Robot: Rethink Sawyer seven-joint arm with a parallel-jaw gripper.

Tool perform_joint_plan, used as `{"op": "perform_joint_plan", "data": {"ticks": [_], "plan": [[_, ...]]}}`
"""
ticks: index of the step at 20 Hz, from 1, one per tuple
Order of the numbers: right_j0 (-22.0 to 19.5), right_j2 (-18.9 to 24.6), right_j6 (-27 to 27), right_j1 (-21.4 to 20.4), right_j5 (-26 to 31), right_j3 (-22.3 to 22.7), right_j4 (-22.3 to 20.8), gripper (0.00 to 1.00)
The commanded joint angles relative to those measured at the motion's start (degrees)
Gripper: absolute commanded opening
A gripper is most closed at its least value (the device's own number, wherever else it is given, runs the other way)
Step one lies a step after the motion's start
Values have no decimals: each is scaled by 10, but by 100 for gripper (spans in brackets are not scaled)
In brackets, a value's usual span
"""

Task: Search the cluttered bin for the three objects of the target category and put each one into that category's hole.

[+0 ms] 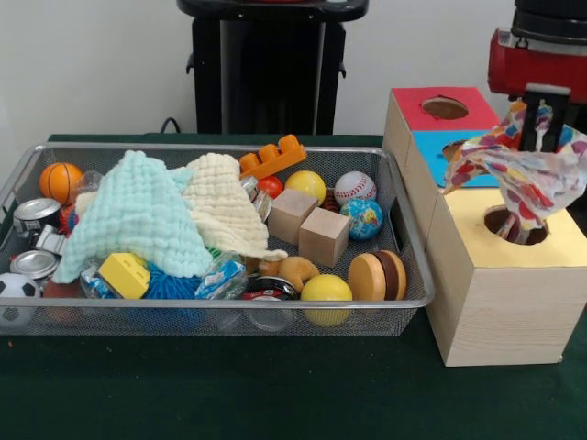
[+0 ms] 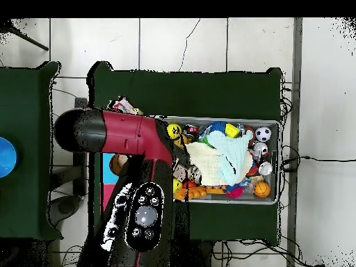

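The spotted cloth [image 1: 523,179] hangs from the pincer [image 1: 545,137] directly over the hole [image 1: 515,225] in the yellow-topped box [image 1: 504,293], its lower end already dipping into the opening. The pincer is clenched on the cloth's upper bunch. The cloth looks light, limp and not at all fragile; a wide fold drapes out to the left, so it may catch on the rim rather than drop clean. A pinch on a gathered bunch, as here, suits it best. Behind stand the blue-topped box [image 1: 438,151] and the red-topped box [image 1: 431,110]. To the left on the counter [image 1: 229,394] the wire bin [image 1: 404,229] holds a mint-green cloth [image 1: 138,215], a cream cloth [image 1: 225,206], balls and blocks; no other spotted cloth shows.
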Motion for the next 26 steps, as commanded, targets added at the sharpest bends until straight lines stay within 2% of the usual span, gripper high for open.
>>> {"op": "perform_joint_plan", "data": {"ticks": [1,6,11,15,19,23,26], "plan": [[-1,28,174,70,-50,12,33,0],[22,3,203,101,-90,5,52,0],[44,-27,226,130,-73,-1,73,0],[56,-39,235,146,-65,18,89,0],[64,-41,252,138,-34,52,105,0],[65,-42,247,109,2,76,107,0],[58,-26,250,128,-23,83,117,0]]}}
